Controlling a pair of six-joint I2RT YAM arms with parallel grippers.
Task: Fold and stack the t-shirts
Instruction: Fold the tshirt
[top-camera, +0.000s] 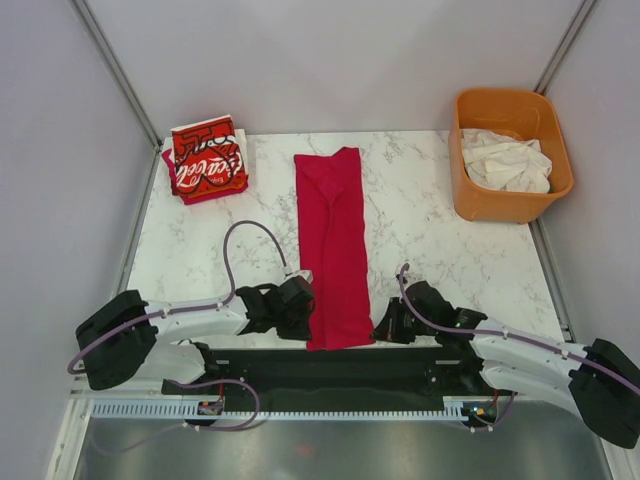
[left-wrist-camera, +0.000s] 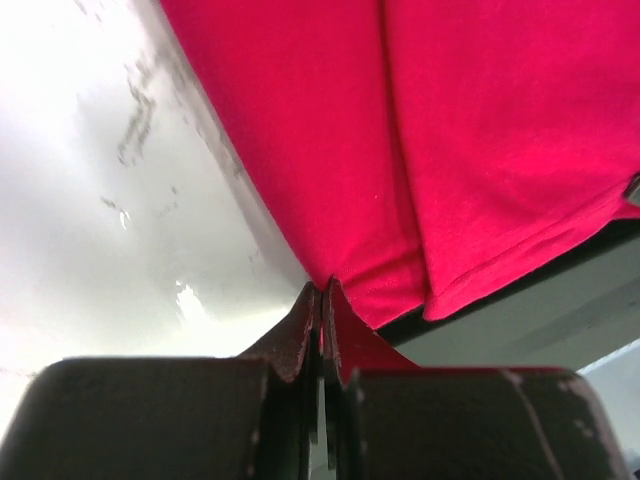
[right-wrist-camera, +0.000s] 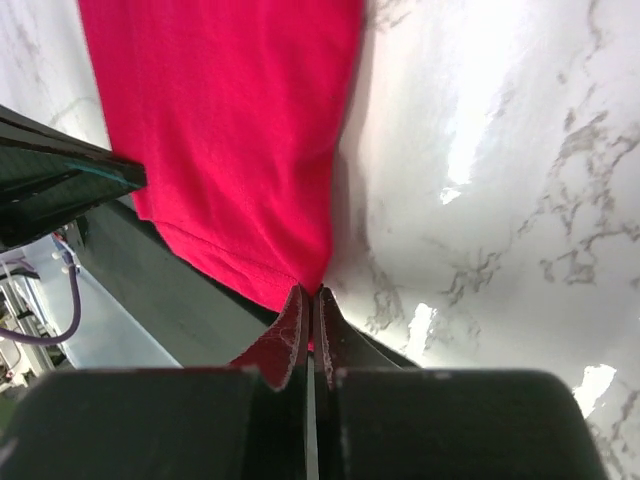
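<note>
Pinching, left: left gripper (left-wrist-camera: 322, 295) is clamping the near-left corner of the crimson t-shirt (top-camera: 333, 240), fingers closed on cloth.
Pinching, right: right gripper (right-wrist-camera: 310, 298) is clamping the near-right corner likewise.
Middle: crimson t-shirt is lying as a long strip on the table (top-camera: 430, 250).
Far left: Coca-Cola t-shirt (top-camera: 208, 160) is sitting folded.
Far right: orange tub (top-camera: 505, 207) is holding crumpled off-white t-shirts (top-camera: 505, 162), hiding their number.

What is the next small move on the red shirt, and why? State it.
Probably lift both near corners together and carry them toward the far end. The left gripper and right gripper are each shut on a near-hem corner of the crimson t-shirt, which lies as a long narrow strip.
</note>
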